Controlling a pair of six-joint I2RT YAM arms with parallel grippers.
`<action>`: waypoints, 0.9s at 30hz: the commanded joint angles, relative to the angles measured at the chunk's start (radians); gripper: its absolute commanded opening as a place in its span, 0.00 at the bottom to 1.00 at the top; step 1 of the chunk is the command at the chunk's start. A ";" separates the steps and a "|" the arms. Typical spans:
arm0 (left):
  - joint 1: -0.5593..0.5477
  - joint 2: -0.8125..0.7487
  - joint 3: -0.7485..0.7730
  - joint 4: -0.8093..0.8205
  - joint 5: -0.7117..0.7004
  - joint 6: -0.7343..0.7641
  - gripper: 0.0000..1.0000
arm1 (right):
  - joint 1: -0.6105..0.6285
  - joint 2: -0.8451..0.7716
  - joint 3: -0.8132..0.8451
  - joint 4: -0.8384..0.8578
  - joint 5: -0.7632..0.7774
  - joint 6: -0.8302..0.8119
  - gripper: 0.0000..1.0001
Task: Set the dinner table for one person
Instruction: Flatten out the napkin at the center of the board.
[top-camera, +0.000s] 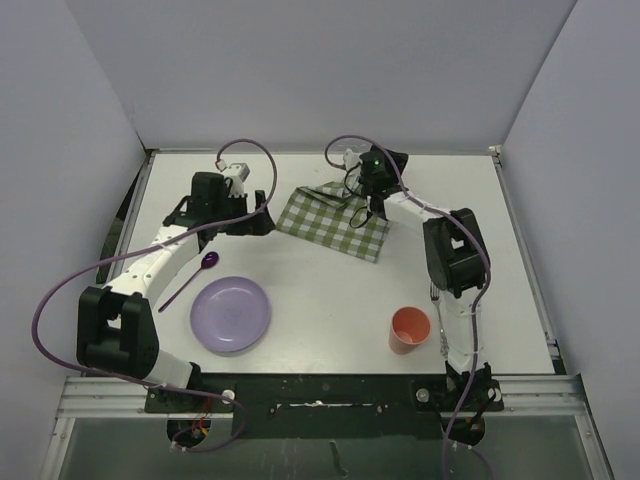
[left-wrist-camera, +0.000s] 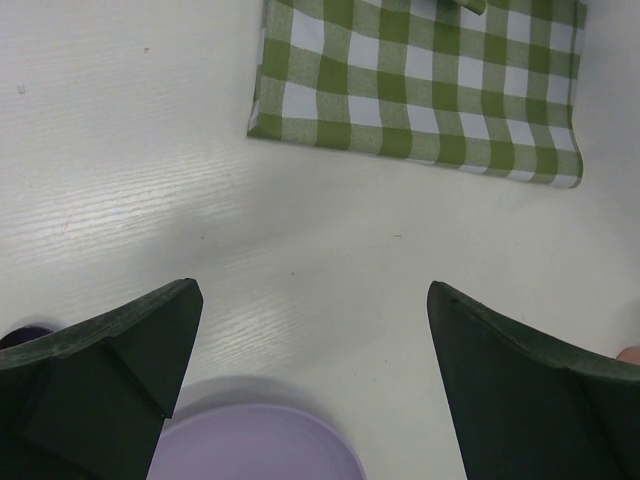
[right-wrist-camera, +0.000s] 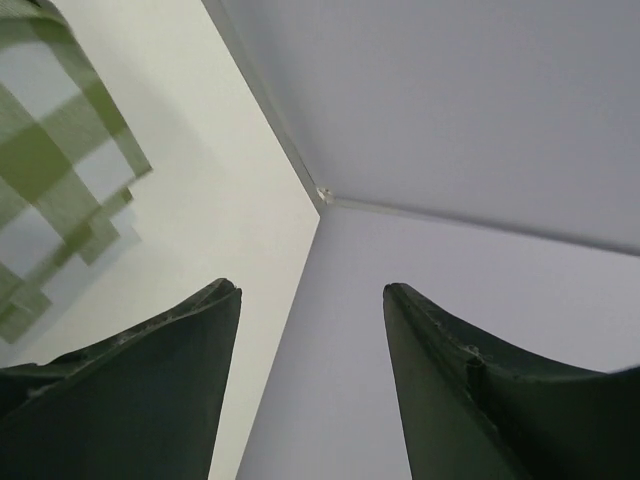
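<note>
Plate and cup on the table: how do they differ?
The plate is lilac, flat and wide; the cup is orange, taller and narrower. The plate lies on the left, the cup on the right. Both rest on the table, open side up.

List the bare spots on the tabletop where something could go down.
Widest bare patch: mid-table, bordered by checked cloth behind, purple plate left, orange cup right. Another strip lies between the right arm and the dinner table's right edge. Crowded: the left, with spoon, plate and left arm.
</note>
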 joint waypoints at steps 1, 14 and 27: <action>-0.015 -0.013 0.082 0.042 0.000 0.034 0.98 | 0.011 -0.196 -0.062 -0.083 0.014 0.160 0.60; -0.112 0.023 0.131 0.093 -0.161 0.025 0.98 | 0.010 -0.375 -0.158 -0.499 -0.176 0.557 0.56; -0.197 -0.117 0.196 0.240 -0.373 0.180 0.98 | 0.017 -0.640 -0.178 -0.623 -0.319 0.611 0.18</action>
